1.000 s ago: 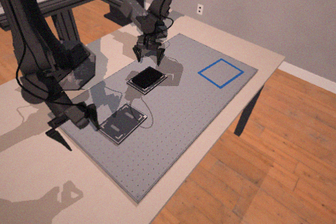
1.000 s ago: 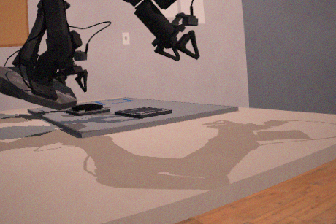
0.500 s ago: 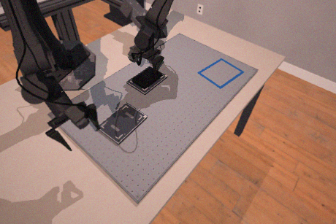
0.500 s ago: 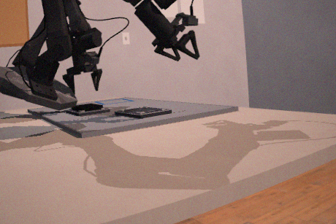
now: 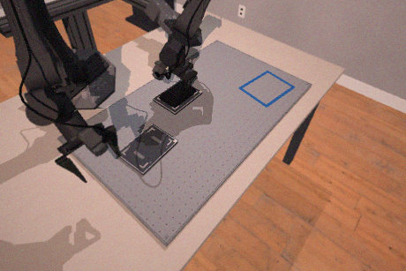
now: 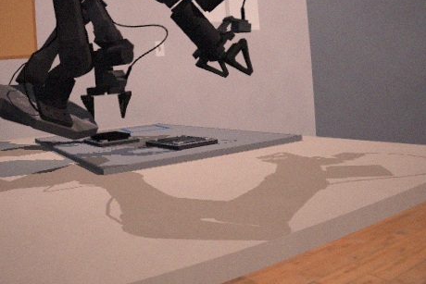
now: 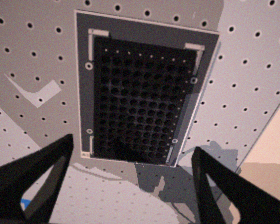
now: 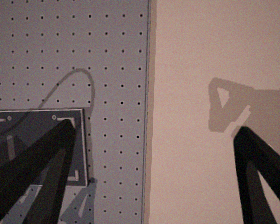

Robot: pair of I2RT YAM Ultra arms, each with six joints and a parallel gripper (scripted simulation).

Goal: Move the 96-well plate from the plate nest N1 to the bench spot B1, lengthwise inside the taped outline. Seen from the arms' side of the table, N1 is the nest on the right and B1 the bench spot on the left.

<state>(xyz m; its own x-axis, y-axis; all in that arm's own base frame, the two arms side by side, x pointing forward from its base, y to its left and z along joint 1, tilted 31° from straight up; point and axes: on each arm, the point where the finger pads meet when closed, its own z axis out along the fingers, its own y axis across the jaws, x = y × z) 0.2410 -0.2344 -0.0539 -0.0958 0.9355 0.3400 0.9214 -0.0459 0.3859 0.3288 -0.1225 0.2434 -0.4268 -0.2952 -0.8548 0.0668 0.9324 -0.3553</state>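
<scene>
The black 96-well plate [image 5: 176,94] sits in a plate nest on the grey pegboard; it also shows in the left wrist view [image 7: 140,100] and in the exterior view [image 6: 110,135]. My left gripper [image 5: 174,76] hangs open right above the plate, apart from it, with its fingers wider than the plate [image 7: 132,147]. The blue taped outline [image 5: 266,87] lies empty farther along the board. My right gripper [image 5: 90,154] is open and empty, held in the air over the board's edge [image 8: 155,131], beside the second nest [image 5: 149,148], which is empty.
The grey pegboard [image 5: 199,136] covers the middle of the beige table. The empty nest's corner shows in the right wrist view [image 8: 40,145]. A dark frame and column stand behind the arms. The table edge runs close past the blue outline.
</scene>
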